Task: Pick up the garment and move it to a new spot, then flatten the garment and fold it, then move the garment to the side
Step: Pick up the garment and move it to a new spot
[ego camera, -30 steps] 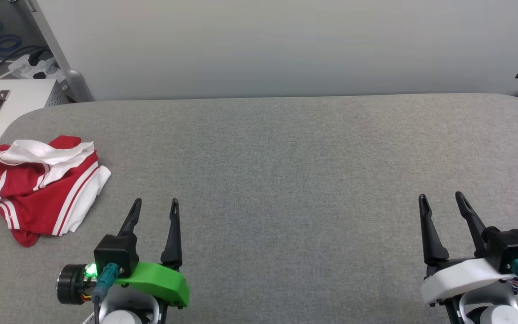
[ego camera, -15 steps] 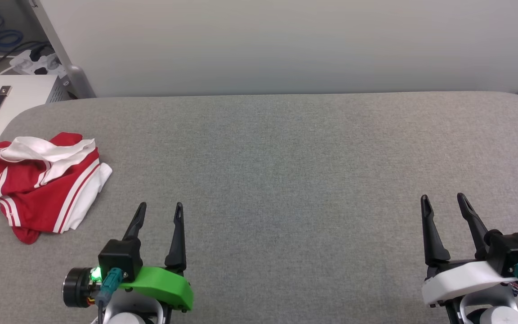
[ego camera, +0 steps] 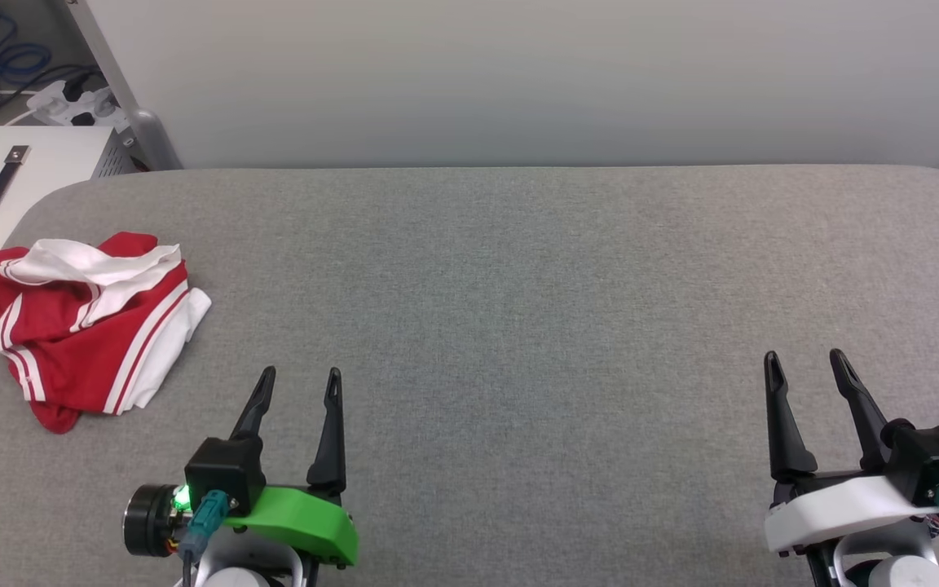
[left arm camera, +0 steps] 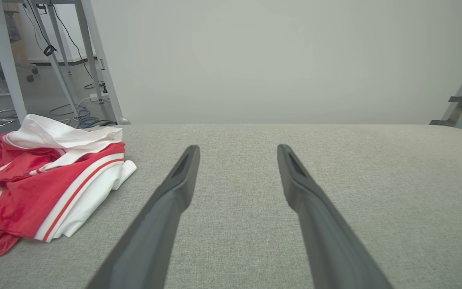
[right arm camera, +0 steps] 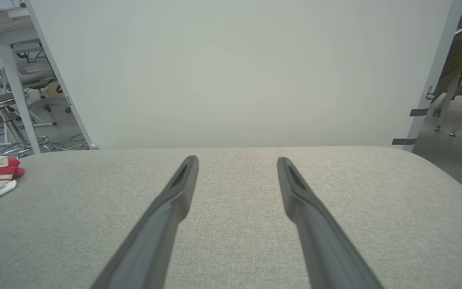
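Grey fabric covers the bench (ego camera: pixel 518 269), and the garment (ego camera: pixel 86 326) lies crumpled in a red-and-white heap at its left end. I have my left gripper (ego camera: pixel 301 372) near the garment, spread wide and empty. My right gripper (ego camera: pixel 804 355) is well apart from the garment, equally wide and empty.

No text, number, label or sign can be read anywhere; the crumpled garment (ego camera: pixel 86 342) shows just plain red cloth with white stripes on its visible folds
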### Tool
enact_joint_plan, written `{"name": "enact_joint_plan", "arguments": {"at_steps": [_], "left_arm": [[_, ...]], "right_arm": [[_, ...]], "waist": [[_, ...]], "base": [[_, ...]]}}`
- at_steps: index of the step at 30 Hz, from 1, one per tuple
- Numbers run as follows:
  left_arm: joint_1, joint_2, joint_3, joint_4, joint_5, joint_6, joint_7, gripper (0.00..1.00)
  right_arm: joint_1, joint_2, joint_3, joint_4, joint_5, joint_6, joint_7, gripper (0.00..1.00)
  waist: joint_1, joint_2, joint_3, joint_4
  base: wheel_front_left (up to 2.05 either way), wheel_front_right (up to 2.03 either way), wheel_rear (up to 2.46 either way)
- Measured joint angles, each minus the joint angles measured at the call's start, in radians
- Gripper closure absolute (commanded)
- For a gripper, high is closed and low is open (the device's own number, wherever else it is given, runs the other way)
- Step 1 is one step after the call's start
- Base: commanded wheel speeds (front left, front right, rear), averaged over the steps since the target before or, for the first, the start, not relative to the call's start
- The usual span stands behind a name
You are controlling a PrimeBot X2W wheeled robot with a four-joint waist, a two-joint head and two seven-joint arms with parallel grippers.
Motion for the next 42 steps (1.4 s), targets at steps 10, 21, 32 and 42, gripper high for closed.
{"name": "enact_joint_plan", "arguments": {"at_steps": [10,21,32,42], "left_arm": [[0.0,-0.001,-0.001,0.012,-0.005,-0.002,-0.02,0.0],[0.0,-0.001,0.009,0.027,-0.022,-0.003,-0.044,0.0],[0.0,-0.001,0.01,0.027,-0.032,-0.003,-0.053,0.0],[0.0,-0.001,0.003,0.028,-0.041,-0.003,-0.053,0.0]], "right_arm": [[0.001,0.0,0.046,-0.002,0.006,0.0,-0.023,0.0],[0.001,0.002,0.098,0.01,0.006,0.0,-0.043,0.0],[0.0,0.004,0.128,0.023,0.005,0.0,-0.054,0.0],[-0.001,0.004,0.136,0.03,0.003,0.0,-0.055,0.0]], "waist": [[0.0,0.0,-0.004,0.073],[0.0,0.0,-0.007,0.224],[0.0,0.0,0.0,0.375],[0.0,0.0,0.016,0.447]], "base": [[0.0,0.0,0.0],[0.0,0.0,0.0],[0.0,0.0,0.0],[0.0,0.0,0.0]]}}
